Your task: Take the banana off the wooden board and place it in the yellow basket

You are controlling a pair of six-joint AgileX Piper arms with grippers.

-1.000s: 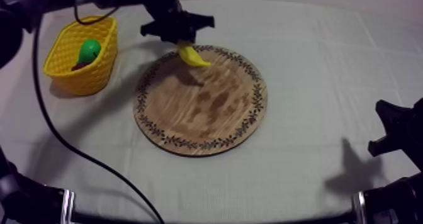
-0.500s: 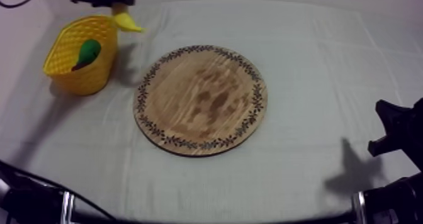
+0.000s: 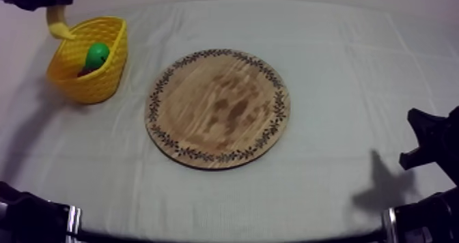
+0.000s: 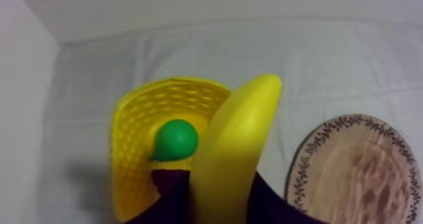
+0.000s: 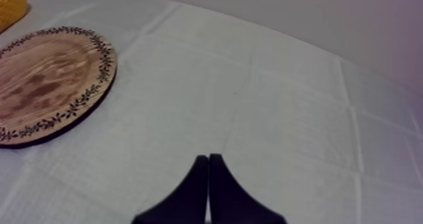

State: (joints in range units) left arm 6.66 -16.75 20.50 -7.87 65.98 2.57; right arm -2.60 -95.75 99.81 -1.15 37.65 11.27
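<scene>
Since half a second ago the left gripper (image 3: pixel 48 1) has carried the banana (image 3: pixel 58 26) across the far side of the yellow basket (image 3: pixel 102 82), from the corner nearer the wooden board (image 3: pixel 218 109) to the corner farther from it. A second ago the banana was still at the board's far rim. Board, basket and right arm have not shifted.

Left gripper: at the table's far left corner, clenched on the banana. In the left wrist view its dark fingers (image 4: pixel 171 198) press the fruit from both sides near its thick end. The rest of the banana juts out past the fingertips, away from the hand.

Banana: off the board, held in the air and not in the basket. In the top view it hangs down from the gripper with its lower tip close by the basket's far rim. Whether the tip is over the inside or just outside the wall I cannot tell. In the left wrist view it crosses in front of the basket wall on the board's side.

Basket: near the table's left edge, well apart from the board; a green toy fruit (image 3: pixel 97 54) lies inside.

Board: mid-table, bare.

Right gripper (image 5: pixel 208 157): low at the table's right side — fingers pressed together in a narrow wedge, grasping nothing, over bare cloth.
</scene>
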